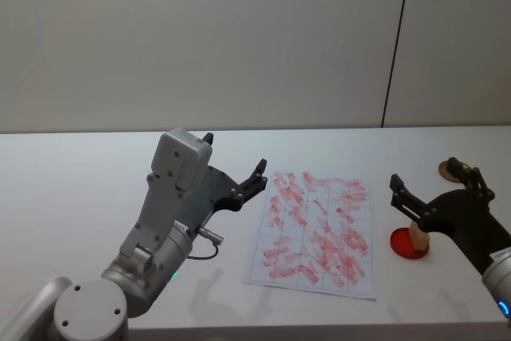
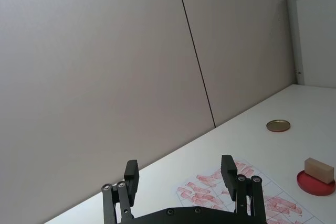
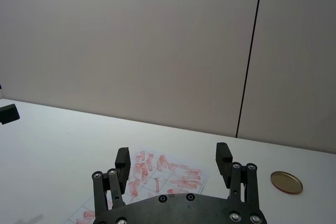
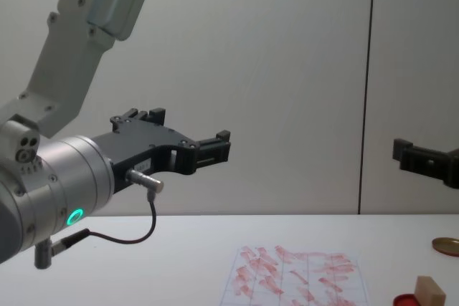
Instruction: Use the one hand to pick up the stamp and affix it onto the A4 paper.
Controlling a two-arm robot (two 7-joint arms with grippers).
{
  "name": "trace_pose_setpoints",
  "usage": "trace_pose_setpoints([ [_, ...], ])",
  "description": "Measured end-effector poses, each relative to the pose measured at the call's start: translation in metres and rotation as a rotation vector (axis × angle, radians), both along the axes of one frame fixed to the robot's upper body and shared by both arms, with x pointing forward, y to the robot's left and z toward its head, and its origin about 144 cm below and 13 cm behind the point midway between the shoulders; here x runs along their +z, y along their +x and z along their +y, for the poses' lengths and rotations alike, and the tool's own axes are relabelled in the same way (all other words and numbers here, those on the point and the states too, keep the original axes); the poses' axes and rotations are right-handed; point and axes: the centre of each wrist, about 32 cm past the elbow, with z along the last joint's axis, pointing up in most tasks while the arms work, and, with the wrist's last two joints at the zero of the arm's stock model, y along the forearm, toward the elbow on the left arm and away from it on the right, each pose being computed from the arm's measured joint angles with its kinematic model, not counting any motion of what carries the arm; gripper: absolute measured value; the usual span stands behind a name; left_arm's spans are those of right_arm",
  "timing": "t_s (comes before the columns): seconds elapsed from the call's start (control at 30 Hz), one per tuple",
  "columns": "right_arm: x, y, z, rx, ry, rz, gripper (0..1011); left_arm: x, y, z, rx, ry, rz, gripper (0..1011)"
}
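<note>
Beneath both raised tools spreads the white surface [image 1: 80,197], and on it, below and between them, lies the white A4 paper with a faint grid [image 1: 314,233], crowded with slanted red stamp marks. Below the right tool [image 1: 425,172], to the paper's right, sits the flat round red ink pad [image 1: 402,243]. The small light-brown wooden block stamp [image 2: 318,170] rests on that pad, lying on a long face. Beyond the right tool's tips, well apart from the pad, lies a brass-coloured round disc [image 3: 286,182].

The stamp looks light, stiff and hard, so a firm pinch should not harm it. Its bare wood may be a little slick, and the inked face could cling to the pad. The best hold is probably across the two long side faces, up high, so the fingers keep clear of the ink and of the pad's rim.

The right arm reaches in level above the surface, its tool pointing forward at the wall, jaws spread wide with nothing between them. It would need to tip down and descend to meet the stamp. The left tool [image 1: 235,152] hangs idle in the air off the paper's left edge, also spread wide and empty, its forearm angled upward.
</note>
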Motion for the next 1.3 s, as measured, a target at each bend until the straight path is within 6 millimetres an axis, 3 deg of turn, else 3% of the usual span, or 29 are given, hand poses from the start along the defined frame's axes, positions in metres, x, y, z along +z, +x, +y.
trace_pose_setpoints([
  [0.77, 0.000, 0.002, 0.001, -0.004, 0.000, 0.007, 1001, 0.000, 0.000, 0.000, 0.000, 0.000, 0.000, 993],
  [1.3, -0.008, 0.028, 0.009, -0.077, -0.001, 0.131, 1001, 0.000, 0.000, 0.000, 0.000, 0.000, 0.000, 993],
])
